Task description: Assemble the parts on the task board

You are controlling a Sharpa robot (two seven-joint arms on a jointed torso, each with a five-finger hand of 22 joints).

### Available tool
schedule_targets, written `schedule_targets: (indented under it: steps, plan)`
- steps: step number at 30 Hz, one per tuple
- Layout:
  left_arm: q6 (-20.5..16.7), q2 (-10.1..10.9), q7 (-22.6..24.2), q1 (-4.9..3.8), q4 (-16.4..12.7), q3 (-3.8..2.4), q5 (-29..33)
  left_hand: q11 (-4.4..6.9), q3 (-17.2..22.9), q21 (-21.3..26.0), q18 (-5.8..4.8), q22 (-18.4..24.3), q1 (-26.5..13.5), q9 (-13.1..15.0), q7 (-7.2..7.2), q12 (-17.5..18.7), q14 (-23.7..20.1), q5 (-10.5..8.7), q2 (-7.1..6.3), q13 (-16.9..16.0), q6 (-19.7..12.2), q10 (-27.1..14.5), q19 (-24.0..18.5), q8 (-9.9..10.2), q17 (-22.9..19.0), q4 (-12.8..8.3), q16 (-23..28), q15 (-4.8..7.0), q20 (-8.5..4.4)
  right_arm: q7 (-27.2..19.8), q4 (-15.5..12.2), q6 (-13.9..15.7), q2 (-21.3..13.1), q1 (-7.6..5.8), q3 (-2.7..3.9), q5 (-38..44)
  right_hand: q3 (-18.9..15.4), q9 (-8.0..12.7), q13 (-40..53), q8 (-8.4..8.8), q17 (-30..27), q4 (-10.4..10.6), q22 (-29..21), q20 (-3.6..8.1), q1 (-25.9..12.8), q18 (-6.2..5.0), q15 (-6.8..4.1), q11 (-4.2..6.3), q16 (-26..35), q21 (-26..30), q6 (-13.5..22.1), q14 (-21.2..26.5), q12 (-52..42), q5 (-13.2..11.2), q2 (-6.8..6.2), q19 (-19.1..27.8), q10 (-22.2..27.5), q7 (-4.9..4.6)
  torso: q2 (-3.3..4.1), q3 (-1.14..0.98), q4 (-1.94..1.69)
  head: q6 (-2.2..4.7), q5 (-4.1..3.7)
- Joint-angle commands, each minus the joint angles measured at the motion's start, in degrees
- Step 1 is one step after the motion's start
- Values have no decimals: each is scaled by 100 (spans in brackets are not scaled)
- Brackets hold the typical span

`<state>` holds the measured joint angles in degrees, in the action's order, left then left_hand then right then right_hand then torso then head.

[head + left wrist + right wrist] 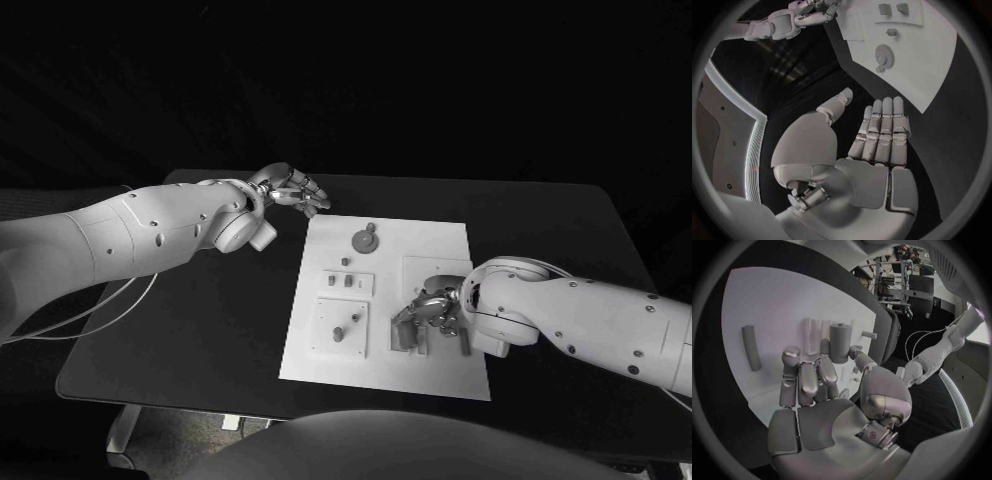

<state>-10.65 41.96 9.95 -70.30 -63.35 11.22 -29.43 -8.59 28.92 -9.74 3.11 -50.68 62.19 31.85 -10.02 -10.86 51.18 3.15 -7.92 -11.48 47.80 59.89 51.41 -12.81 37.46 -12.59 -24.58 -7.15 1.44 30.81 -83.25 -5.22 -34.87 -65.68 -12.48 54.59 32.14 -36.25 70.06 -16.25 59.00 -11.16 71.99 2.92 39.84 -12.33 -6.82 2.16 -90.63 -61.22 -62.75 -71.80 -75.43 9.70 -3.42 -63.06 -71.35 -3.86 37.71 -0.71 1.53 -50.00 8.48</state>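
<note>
Grey parts lie spread across the white task board [433,245] at mid-table: a round disc with a small knob [365,240] near the far end, small pegs [346,263] on the left-hand panels below it, and a cylinder [839,341] with a flat bar [749,347] well apart from it at the near right. The right hand [433,312] is down over that near-right recess, fingers bent toward the cylinder; whether they actually grip it or only touch it cannot be told, since in the right wrist view the fingertips sit just beside it. The left hand [293,189] hovers off the board's far-left corner above the black table [173,340], fingers straight, close together and holding nothing. The main risk appears to be the cylinder tipping or slipping sideways if the right hand closes off-centre, or jamming at the recess edge if pressed in tilted. With the left hand clear of the board, a hard push might also shift the board itself.
</note>
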Motion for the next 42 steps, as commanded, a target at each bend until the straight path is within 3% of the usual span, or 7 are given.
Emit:
schedule_targets:
  steps: [1, 13, 25, 27, 42]
  plan:
    - [33, -9, 42, -7, -9, -4, -10, -8, 2, 30, 75, -7, -59, -6, -23, 21, 45, -28, -3, 8, 9, 20, 30, -21, 9, 35, 31, 0, 1, -113, 8, 40, 41, 3, 5, 127, 59, -6, -9, 13, -9, -26, 8, 5, 30, -267, -45, -3, 29, 20, 7, -12, -1, 16, -14, -24, 55, -26, 1, -3, 1, 0, -6]
    - [31, -7, 35, -7, -12, -4, -11, -7, 4, 31, 76, -10, -56, -8, -25, 21, 47, -28, -4, 8, 13, 23, 30, -25, 12, 39, 34, 1, 0, -120, 44, -23, 77, 23, -3, 129, 66, -9, -39, 23, -23, 13, 8, 8, 5, -267, -49, -8, 34, 24, 19, 1, 13, 12, -44, -20, 86, -31, 0, -4, 3, 0, 4]
    - [38, -2, 24, -7, -10, -4, -11, -8, 4, 32, 75, -12, -59, -9, -27, 23, 48, -29, -7, 9, 15, 23, 30, -27, 15, 46, 37, 1, 1, -138, 50, -14, 48, 24, -13, 124, 111, -26, -192, 69, -117, 373, 5, 17, -326, -267, -53, -24, 58, 58, 65, 92, 73, 14, -371, 17, 241, -45, -1, -7, 4, 0, 7]
    - [38, -2, 23, -7, -7, -4, -11, -8, 3, 32, 75, -12, -60, -10, -27, 23, 48, -29, -7, 9, 15, 23, 30, -27, 15, 47, 37, 1, 1, -147, 47, -9, 46, 24, -13, 124, 159, -39, -213, 73, -127, 432, 7, 37, -335, -267, -59, -23, 61, 63, 73, 105, 69, -567, -458, 23, 258, -39, -1, -6, 4, 0, 7]
    - [43, -5, 23, -7, -1, -4, -12, -8, 5, 34, 75, -15, -58, -13, -25, 26, 48, -28, -9, 10, 12, 22, 29, -27, 19, 52, 42, 1, 0, -193, 3, -30, 41, 26, -16, 124, 224, -58, -264, 87, -154, 421, 16, 51, -249, -267, -60, -26, 64, 59, 96, 132, 73, -633, -597, 29, 308, -50, -1, -4, 2, 0, 10]
